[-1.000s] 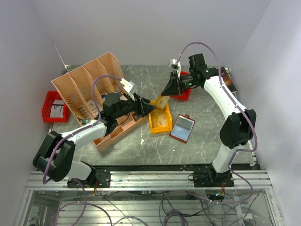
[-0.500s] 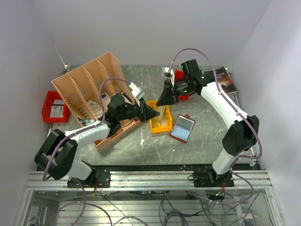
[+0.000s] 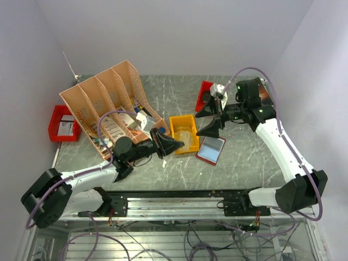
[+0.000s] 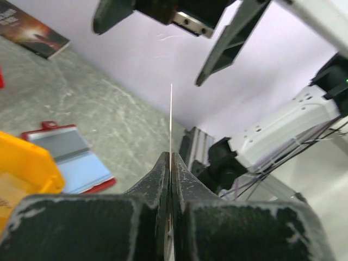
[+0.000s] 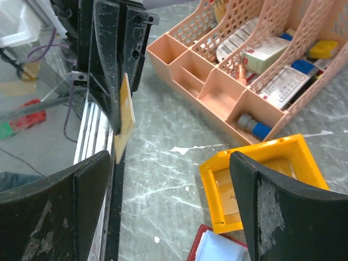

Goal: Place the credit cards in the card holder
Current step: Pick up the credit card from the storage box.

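One orange-yellow credit card [image 5: 124,117] was clamped in the closed left gripper [image 4: 170,159]; the right gripper [image 3: 206,121] hung, jaws wide apart, near the card holder [image 3: 211,148].

Your top view sits high above and behind the arm bases, looking down on the whole bench [image 3: 179,92]. Your left wrist view looks out close along the left fingers [image 4: 157,185], well above the bench and up at the right fingers [image 4: 228,41]. Your right wrist view faces back the opposite way, well above the bench. Both wrist views share the orange card [image 5: 125,114], the yellow bin [image 5: 250,155] and the card holder [image 4: 76,157], and each sees the other arm's fingers.
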Controlling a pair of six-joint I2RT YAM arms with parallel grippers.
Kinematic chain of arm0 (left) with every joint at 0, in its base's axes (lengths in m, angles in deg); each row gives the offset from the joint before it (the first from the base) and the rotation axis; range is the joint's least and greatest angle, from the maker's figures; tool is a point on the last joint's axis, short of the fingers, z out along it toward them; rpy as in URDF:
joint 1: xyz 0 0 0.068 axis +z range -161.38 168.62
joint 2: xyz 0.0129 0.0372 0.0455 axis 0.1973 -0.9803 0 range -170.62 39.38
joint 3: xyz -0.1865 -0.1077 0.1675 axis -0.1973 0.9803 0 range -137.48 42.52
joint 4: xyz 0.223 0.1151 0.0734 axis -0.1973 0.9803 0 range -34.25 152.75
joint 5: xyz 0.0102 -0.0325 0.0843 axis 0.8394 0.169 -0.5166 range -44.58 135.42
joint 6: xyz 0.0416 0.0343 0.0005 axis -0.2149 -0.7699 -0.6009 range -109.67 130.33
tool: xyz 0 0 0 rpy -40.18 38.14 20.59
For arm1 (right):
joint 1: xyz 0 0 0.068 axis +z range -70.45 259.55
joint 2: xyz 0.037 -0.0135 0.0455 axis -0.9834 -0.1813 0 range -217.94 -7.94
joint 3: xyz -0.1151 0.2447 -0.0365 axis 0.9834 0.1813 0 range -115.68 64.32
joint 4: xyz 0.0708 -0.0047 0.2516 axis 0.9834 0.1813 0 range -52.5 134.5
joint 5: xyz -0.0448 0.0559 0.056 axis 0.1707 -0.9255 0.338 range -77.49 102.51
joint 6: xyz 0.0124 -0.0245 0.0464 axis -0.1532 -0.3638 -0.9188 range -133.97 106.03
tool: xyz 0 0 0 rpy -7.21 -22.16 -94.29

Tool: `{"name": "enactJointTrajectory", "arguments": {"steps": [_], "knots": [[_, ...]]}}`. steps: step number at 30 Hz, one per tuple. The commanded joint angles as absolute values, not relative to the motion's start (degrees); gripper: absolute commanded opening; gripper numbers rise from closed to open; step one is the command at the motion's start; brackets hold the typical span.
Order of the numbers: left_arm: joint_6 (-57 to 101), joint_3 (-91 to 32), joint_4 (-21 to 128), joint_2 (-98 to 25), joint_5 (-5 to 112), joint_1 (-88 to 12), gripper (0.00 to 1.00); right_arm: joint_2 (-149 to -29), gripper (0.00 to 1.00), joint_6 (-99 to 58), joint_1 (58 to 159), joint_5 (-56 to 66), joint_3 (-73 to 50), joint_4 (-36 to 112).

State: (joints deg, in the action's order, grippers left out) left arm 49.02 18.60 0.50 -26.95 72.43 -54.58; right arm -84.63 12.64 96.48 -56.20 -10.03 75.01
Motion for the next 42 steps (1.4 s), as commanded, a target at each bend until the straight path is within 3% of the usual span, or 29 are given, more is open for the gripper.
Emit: {"name": "enactJointTrajectory", "arguments": {"steps": [1,6,12,18,22,27,31,42], "knots": [[53.3,21.9,-12.3,-25.9,56.0,-60.9,0.07,-82.9,0.89,9.6,95.3,-62.9,-5.0,69.1],[55.8,24.4,-18.5,-28.2,47.6,-65.2,0.07,-81.6,0.87,2.0,95.1,-66.8,-2.0,64.3],[55.2,22.4,-17.6,-31.5,50.7,-66.4,0.07,-81.2,0.84,-2.7,94.5,-67.1,-0.1,60.0],[56.3,25.1,-13.1,-31.2,52.1,-66.5,0.07,-84.4,0.85,16.6,93.1,-48.9,-5.1,74.5],[60.2,29.3,-17.4,-31.4,48.6,-66.6,0.07,-86.9,0.82,27.3,93.4,-59.3,-5.2,84.1],[59.2,27.3,-16.9,-32.2,48.5,-67.4,0.07,-83.1,0.84,9.0,95.6,-57.6,0.3,66.3],[58.5,25.3,-19.1,-34.6,50.7,-67.5,0.07,-85.2,0.81,2.5,97.6,-61.9,0.6,65.0],[57.4,22.9,-18.1,-34.7,50.2,-68.2,0.07,-85.3,0.56,-10.8,101.5,-63.0,4.8,54.8]]}}
